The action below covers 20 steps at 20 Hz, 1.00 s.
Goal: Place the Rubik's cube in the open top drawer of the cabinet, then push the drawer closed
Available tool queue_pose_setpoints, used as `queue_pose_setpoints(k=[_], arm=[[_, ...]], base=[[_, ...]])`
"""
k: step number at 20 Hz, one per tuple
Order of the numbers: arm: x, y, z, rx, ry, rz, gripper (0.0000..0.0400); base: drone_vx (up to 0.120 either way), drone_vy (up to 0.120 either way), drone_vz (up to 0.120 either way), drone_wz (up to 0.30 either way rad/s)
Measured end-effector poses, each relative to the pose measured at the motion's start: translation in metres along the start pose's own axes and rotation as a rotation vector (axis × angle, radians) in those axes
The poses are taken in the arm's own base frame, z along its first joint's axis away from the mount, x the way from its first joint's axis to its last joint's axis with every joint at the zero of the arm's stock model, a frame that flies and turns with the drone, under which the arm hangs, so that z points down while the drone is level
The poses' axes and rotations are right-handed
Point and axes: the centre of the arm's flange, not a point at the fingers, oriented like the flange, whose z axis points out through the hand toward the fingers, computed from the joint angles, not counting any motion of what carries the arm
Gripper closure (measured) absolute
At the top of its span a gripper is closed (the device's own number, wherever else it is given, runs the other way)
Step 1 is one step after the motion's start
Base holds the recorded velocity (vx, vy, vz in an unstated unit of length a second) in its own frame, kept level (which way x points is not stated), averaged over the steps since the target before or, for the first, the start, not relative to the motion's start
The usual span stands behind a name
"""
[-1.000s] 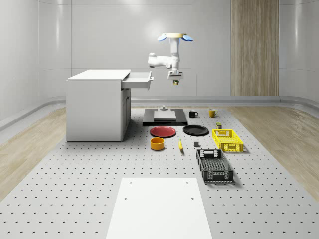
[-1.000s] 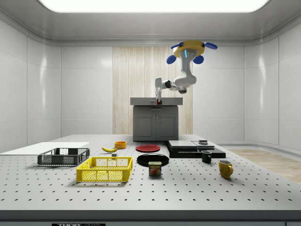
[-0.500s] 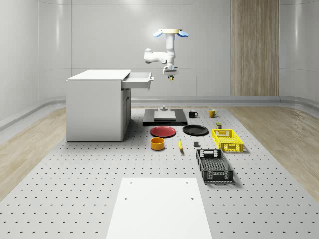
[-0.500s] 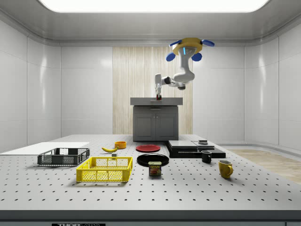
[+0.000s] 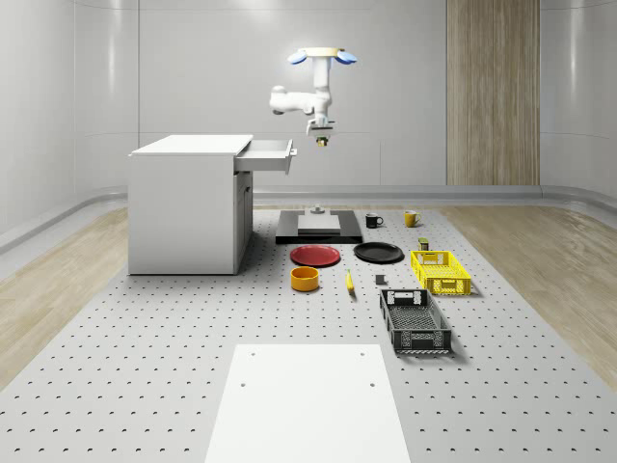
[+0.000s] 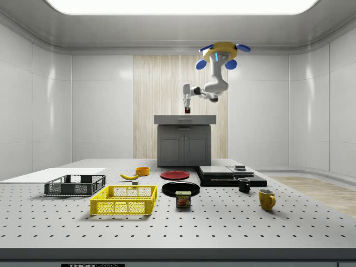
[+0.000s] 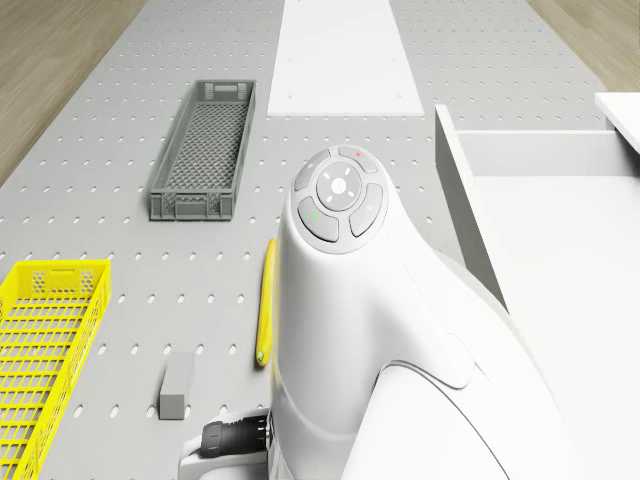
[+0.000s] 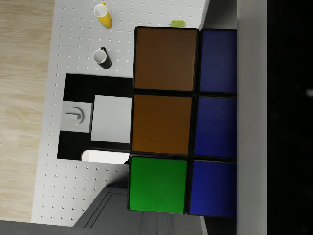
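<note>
Wrist view: cube [image 8: 166, 122] close up, glossy square tiles in black edging, two brown above one green, a blue column beside them; a dark finger [image 8: 288, 117] lies flat along the blue side. Past the cube, the perforated table [image 8: 68, 196], a black slab [image 8: 80, 95] with a pale square block, a yellow mug [image 8: 102, 13] and a black mug [image 8: 100, 57].
Drone view: the smooth white arm [image 7: 370, 330] with its round button pad, the drawer [image 7: 540, 190] open beside it, a shallow white box. On the table a grey mesh crate [image 7: 205, 150], a yellow crate [image 7: 45, 340], a banana [image 7: 265, 315] and a small grey block [image 7: 176, 388].
Whole-scene view: drone [image 5: 321, 57] hovers high, at about 1 o'clock from the drawer's [image 5: 265, 154] front, over the table [image 5: 145, 347] past the cabinet [image 5: 188, 203]. Red plate [image 5: 315, 256], black plate [image 5: 378, 253] and orange bowl [image 5: 305, 279] lie below.
Side view: drone [image 6: 222, 53] at 1 o'clock from the cabinet [image 6: 184, 142]; a Spam tin [image 6: 183, 199] stands by the yellow crate [image 6: 123, 200].
End effector: [image 5: 320, 141] hangs just beyond the drawer's front edge, slightly above its rim; in the side view [image 6: 187, 109] just over the cabinet top. Its fingers are closed onto the cube, spread to the cube's width.
Cube: in the end effector, in the air, not in the drawer.
</note>
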Motion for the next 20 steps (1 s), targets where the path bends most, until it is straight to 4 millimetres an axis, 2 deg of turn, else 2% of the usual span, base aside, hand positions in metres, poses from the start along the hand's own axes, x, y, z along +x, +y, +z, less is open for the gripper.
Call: queue_pose_setpoints(k=[7, 20], arm=[[0.0000, 0.0000, 0.0000, 0.000, 0.000, 0.000, 0.0107], [0.0000, 0.0000, 0.0000, 0.000, 0.000, 0.000, 0.0107]], base=[[0.000, -0.120, 0.091, 0.000], [0.000, -0.120, 0.000, 0.000]])
